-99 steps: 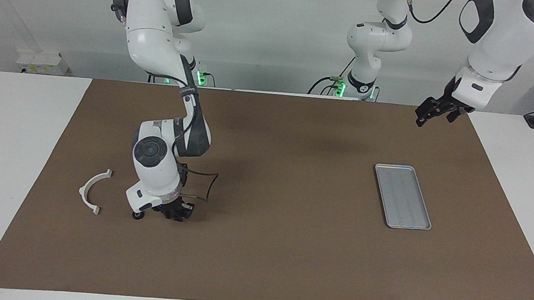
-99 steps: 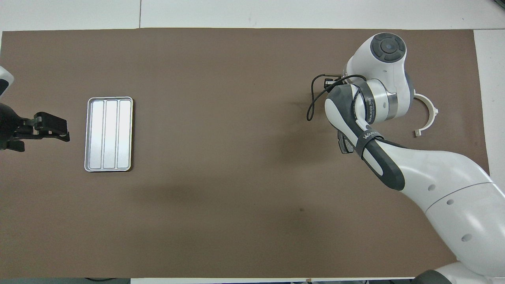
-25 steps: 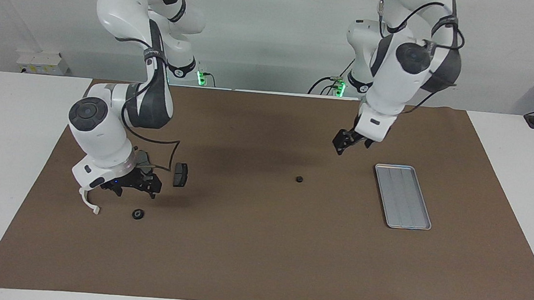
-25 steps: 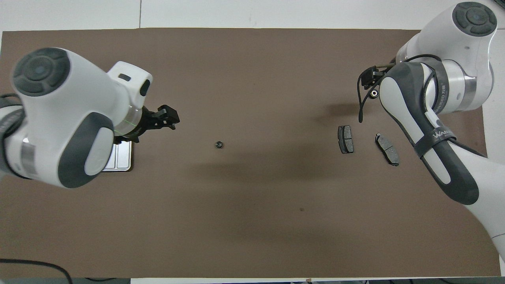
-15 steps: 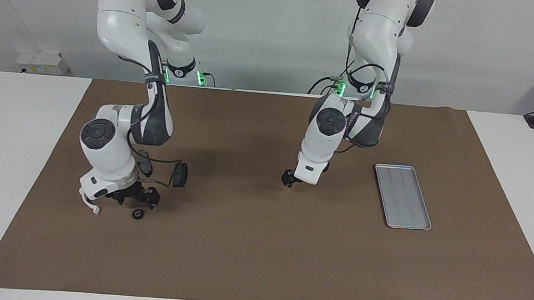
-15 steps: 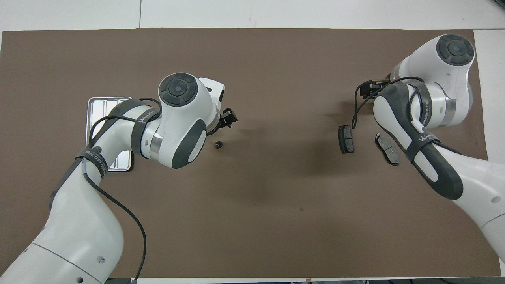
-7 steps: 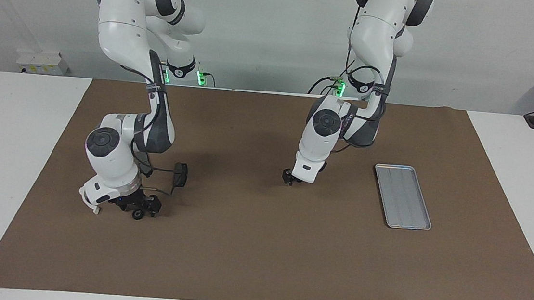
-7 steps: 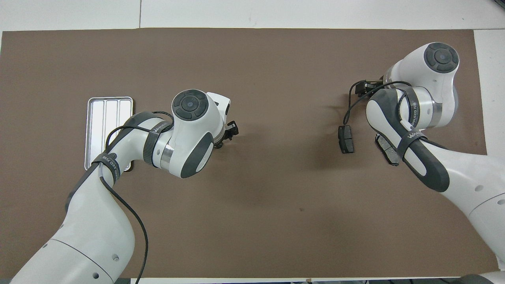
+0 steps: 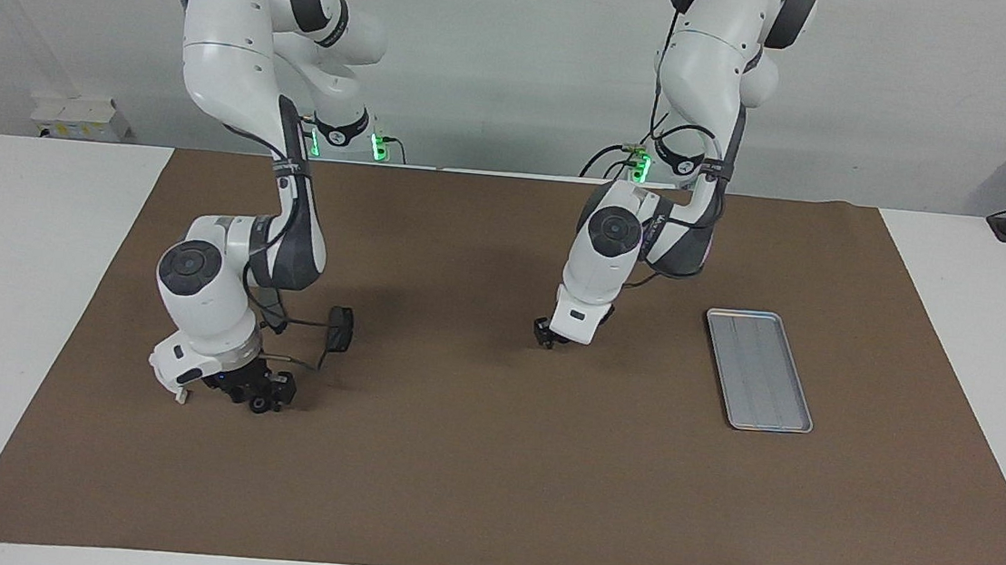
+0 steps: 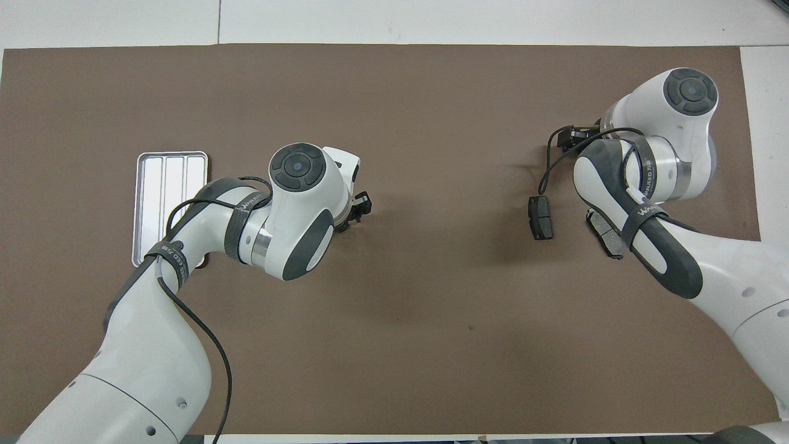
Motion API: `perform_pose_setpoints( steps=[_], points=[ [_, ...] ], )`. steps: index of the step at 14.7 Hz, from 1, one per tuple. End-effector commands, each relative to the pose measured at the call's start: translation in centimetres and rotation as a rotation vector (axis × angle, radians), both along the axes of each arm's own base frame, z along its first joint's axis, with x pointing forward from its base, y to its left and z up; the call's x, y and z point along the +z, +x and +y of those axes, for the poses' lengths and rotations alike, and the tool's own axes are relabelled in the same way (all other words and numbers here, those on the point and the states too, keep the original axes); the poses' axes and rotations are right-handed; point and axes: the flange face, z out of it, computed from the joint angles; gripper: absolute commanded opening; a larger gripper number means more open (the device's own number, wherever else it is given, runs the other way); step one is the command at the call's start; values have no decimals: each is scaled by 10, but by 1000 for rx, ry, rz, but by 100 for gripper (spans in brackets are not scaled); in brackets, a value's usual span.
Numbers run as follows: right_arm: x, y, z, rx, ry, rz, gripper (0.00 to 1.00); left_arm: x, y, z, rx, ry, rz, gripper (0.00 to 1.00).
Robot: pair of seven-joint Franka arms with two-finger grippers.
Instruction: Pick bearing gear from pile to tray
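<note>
The pile lies toward the right arm's end of the mat. One dark brake pad (image 9: 339,329) shows clearly, also in the overhead view (image 10: 540,217). A second pad (image 10: 607,237) is half hidden under the right arm. Only a tip of the white half-ring bracket (image 9: 180,395) shows. My right gripper (image 9: 262,396) is down at the mat at a small black round piece (image 9: 258,405). My left gripper (image 9: 543,335) is low at mid-table, also in the overhead view (image 10: 357,208), where another tiny black piece lay; that piece is hidden. The silver tray (image 9: 759,369) is empty.
The brown mat (image 9: 486,481) covers most of the white table. The tray (image 10: 161,179) lies toward the left arm's end, partly under the left arm's elbow in the overhead view. A black cable loops from the right wrist over the nearest pad.
Both grippers came down to the mat. The right gripper sank onto the black round piece. The left gripper settled over the mid-table piece, which no longer shows.
</note>
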Motion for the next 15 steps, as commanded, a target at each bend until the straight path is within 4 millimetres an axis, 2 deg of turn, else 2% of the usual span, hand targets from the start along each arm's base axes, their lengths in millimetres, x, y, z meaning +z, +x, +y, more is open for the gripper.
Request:
perform_pose_setpoints(
  steps=[1,3,4,5,6,7,9,10,12,13,15],
  points=[
    [-11,-3,-5,-37,-6,1,44,1,-12,4,7,6,-23,65],
    [-11,-3,-6,-37,-7,1,20,-2,-17,3,5,2,-33,57],
    [-12,-3,-7,-39,-7,2,7,-3,-18,3,4,5,-29,44],
    [-11,-3,-6,-36,-7,2,0,-2,-18,3,4,7,-25,23],
    [-12,-4,-6,-35,-8,7,0,-1,-16,4,5,9,-23,4],
    [-11,-4,-6,-32,-9,13,0,1,-15,6,7,18,-9,0],
    [-8,-4,-6,-25,-12,21,0,18,-1,14,12,33,15,0],
    [-4,-4,-6,-24,-16,35,0,25,5,27,5,41,32,0],
    [16,-3,-2,-21,-27,71,0,60,13,72,-60,30,29,0],
    [34,-2,0,-22,-32,89,0,78,16,110,-99,26,39,0],
    [63,-6,0,-12,-42,111,0,94,20,177,-188,12,65,0]
  ],
)
